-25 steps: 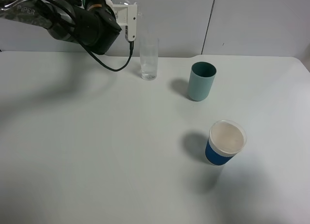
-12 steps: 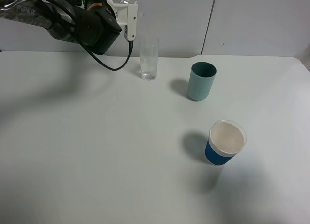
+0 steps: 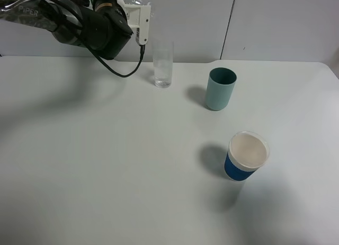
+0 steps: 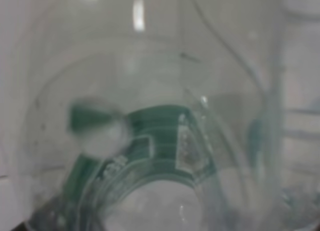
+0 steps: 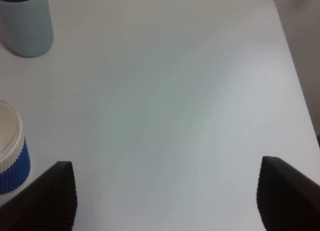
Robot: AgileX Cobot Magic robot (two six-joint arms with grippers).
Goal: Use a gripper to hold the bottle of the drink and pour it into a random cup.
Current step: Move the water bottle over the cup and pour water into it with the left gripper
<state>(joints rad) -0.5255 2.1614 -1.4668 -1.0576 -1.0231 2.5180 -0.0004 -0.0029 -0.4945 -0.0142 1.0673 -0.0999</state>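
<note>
- My left gripper [image 3: 142,18] is clamped on the green-labelled drink bottle [image 4: 150,153], held aloft just beside the tall clear glass [image 3: 163,63].
- Pouring stage, I judge — next I bring the neck over the rim and tip slowly.

Left arm [image 3: 95,27]: thick black housing; silver-wrapped link [image 3: 27,10] lettered PIPER; orange label [image 3: 107,5]; looping black cable [image 3: 124,73]; white plastic left gripper [image 3: 142,25].
Right gripper [image 5: 167,198]: two black fingers [image 5: 50,196], finely ribbed faces.

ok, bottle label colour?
Green with white print; the bottle's label shows best in left wrist view.
</note>
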